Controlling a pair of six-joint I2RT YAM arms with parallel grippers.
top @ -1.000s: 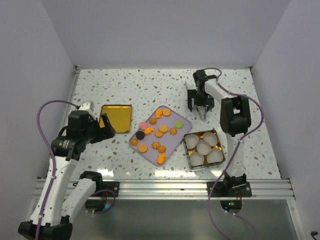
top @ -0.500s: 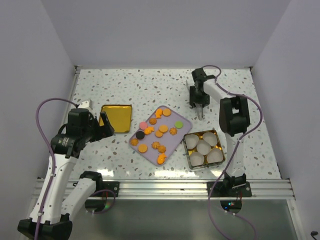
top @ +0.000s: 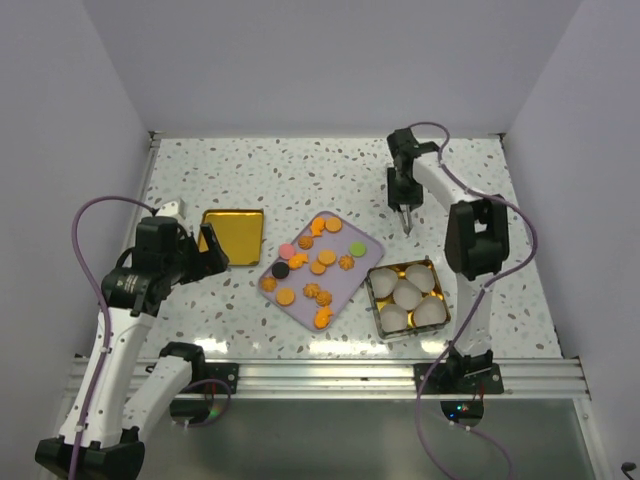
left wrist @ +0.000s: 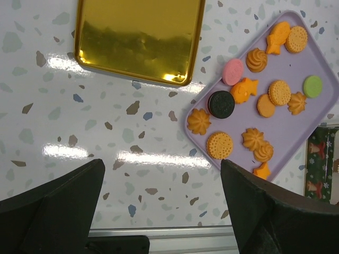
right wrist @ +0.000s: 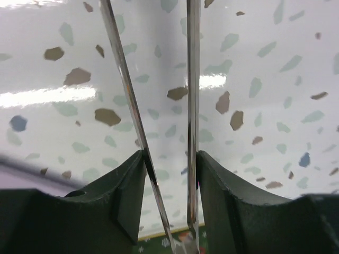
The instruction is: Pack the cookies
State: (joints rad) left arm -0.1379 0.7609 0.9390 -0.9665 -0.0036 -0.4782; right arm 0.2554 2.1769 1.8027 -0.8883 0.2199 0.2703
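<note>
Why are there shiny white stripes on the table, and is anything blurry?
Left wrist view: the stripes are lamp glare on the glossy table and on the gold tray; the cookies look sharp. Right wrist view: glare too, and the close dark fingers look soft.

A gold lid (top: 233,235) (shiny) lies left of the lavender tray (top: 365,248).

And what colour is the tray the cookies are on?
The tray under the cookies is light purple, clearest in the left wrist view.
</note>
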